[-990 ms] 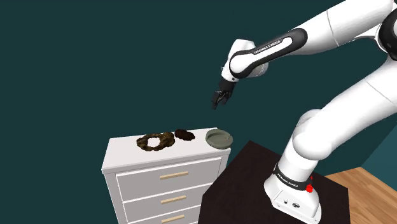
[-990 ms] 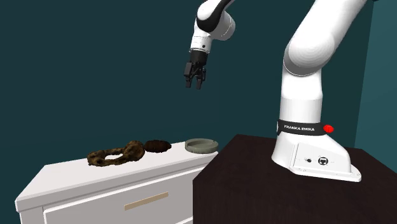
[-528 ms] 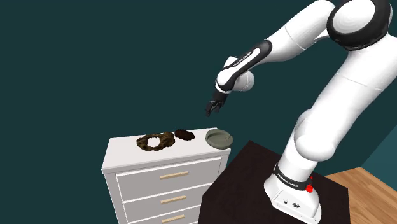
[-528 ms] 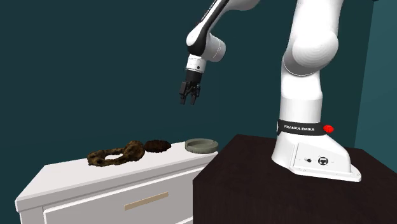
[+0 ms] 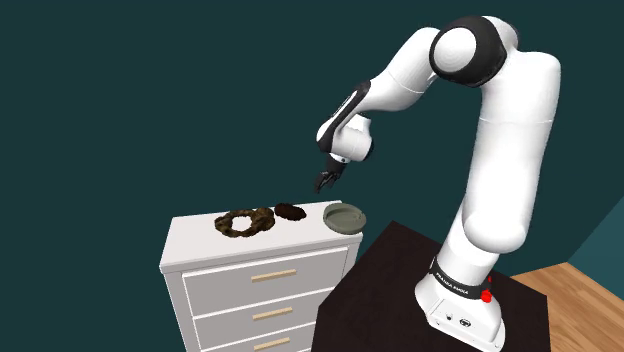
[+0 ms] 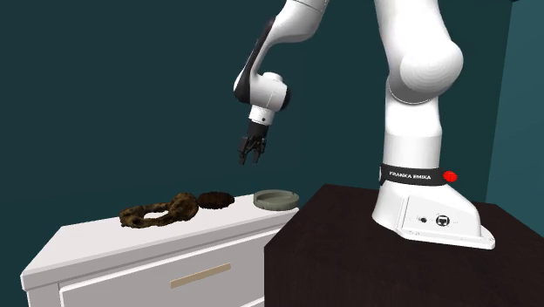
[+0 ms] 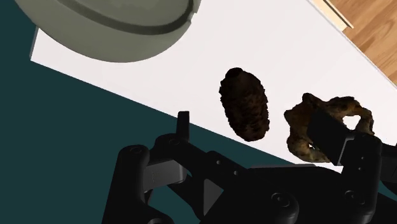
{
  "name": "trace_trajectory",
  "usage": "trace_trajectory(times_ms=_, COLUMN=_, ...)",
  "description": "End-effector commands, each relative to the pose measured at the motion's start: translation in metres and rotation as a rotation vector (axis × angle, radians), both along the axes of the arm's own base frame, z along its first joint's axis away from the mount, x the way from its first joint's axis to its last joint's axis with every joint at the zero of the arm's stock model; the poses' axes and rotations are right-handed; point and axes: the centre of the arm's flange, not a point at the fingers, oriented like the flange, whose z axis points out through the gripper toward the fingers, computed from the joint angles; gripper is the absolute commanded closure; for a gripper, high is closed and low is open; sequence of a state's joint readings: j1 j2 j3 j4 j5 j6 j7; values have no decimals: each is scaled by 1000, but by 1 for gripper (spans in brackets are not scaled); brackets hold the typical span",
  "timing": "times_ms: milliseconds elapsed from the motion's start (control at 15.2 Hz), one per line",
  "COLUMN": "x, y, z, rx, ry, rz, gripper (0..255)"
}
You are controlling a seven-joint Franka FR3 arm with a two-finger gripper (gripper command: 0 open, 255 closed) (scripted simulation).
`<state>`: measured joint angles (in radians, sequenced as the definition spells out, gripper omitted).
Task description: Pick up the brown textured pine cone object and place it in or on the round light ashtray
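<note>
Pincer (image 6: 248,157): black fingers apart, clasping nothing, hanging in the air over the dresser (image 5: 200,242).
Pine cone (image 7: 245,103): below the pincer, well apart from it, lying on the dresser's white top.
Ashtray (image 5: 344,217): round, grey-green, also below the pincer, near the cone.
Brown ring (image 5: 245,222): just past the cone, farthest from the pincer.

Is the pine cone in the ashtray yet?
Out: the pine cone lies on the white dresser top, apart from the grey ashtray.
</note>
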<state>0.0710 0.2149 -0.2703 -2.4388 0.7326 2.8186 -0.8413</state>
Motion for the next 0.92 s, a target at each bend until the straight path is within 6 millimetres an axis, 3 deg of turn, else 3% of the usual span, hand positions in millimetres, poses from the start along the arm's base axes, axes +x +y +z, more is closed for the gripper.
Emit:
trace_trajectory(times_ms=0, x=14, y=-6, z=-23, rx=8, ry=-15, rz=-1, gripper=0)
trace_trajectory(times_ms=528, x=27, y=-3, z=-64, rx=9, ry=-17, rz=-1, gripper=0)
trace_trajectory(times_ms=858, x=27, y=-3, z=-64, rx=9, ry=-17, rz=-1, gripper=0)
